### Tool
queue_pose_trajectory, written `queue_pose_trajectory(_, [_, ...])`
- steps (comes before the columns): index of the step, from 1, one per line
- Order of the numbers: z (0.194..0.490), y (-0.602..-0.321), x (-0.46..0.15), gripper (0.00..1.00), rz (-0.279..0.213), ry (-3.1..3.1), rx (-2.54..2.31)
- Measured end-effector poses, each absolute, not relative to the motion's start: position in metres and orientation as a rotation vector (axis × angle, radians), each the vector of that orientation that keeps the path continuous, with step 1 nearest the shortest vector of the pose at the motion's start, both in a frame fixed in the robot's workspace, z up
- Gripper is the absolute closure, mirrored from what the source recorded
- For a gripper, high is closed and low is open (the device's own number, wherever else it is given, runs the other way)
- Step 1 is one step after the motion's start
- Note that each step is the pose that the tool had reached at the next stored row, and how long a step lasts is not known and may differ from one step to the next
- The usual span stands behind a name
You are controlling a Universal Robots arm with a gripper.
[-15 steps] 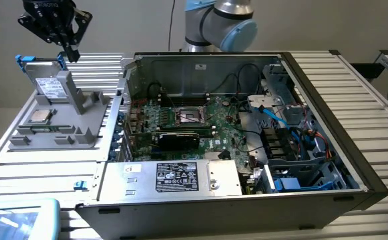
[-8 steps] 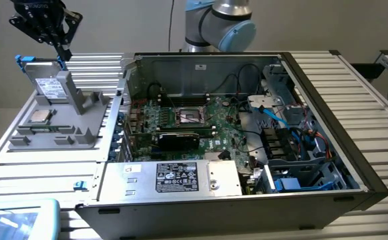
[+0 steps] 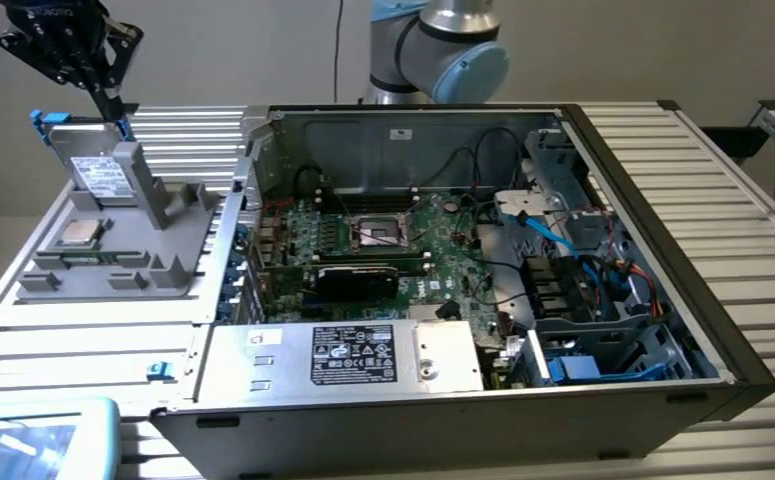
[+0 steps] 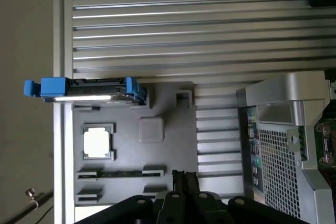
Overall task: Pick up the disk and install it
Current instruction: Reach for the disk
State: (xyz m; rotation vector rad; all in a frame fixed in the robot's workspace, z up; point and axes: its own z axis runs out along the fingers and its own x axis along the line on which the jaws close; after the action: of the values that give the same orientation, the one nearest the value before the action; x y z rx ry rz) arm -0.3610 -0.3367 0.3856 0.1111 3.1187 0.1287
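A ribbed aluminium counter (image 3: 721, 160) carries a grey parts fixture (image 3: 87, 285) and, just beside it, an open computer case (image 3: 494, 425).

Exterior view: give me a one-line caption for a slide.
Gripper poised above the disk, which stands upright in its grey holder beside the open computer case.

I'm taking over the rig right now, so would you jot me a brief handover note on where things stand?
Gripper: shut, empty, raised near the top of the disk and not touching it.
The disk stands on edge in the grey holder, to the exterior view's left of the open computer case.
Done: nothing yet; the disk is not picked up.
Left: the whole job, both pick-up and install.
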Motion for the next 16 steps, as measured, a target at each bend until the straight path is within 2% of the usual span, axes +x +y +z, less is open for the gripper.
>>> queue_pose_trajectory(7, [0.384, -0.329, -0.376, 0.89, 0.121, 3.122, 0.111])
queue_pose_trajectory(16, [0.383, -0.311, -0.401, 0.89, 0.065, 3.134, 0.112])
